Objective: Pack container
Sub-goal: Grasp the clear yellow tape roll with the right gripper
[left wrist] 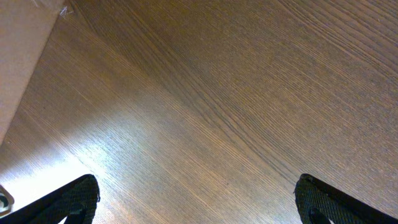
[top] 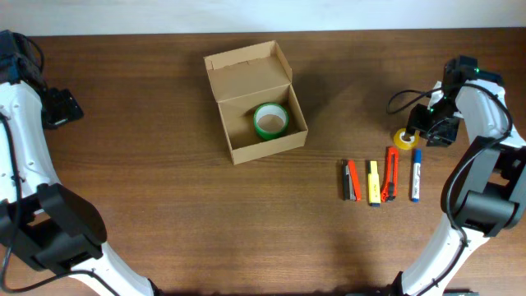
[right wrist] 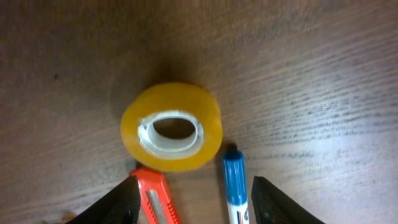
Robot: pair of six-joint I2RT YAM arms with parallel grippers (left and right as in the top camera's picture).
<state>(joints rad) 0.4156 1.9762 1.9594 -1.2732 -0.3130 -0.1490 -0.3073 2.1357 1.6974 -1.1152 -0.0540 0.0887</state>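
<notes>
1. Looks mid-pack: green tape roll lying in the open container, back-centre of the table; yellow tape roll probably next.
2. Part-open, empty right gripper hovering just over it, orange cutter and blue marker close beside.
3. Next: lower, straddle the roll, close without snagging the neighbours.
4. Empty left gripper parted wide over bare wood.
5. Dark wood grain, pale wall behind.

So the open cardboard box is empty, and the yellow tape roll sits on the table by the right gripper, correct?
Not quite. The overhead view shows the box isn't empty: a green tape roll lies inside it. The yellow tape roll does sit on the table by the right gripper.
</notes>
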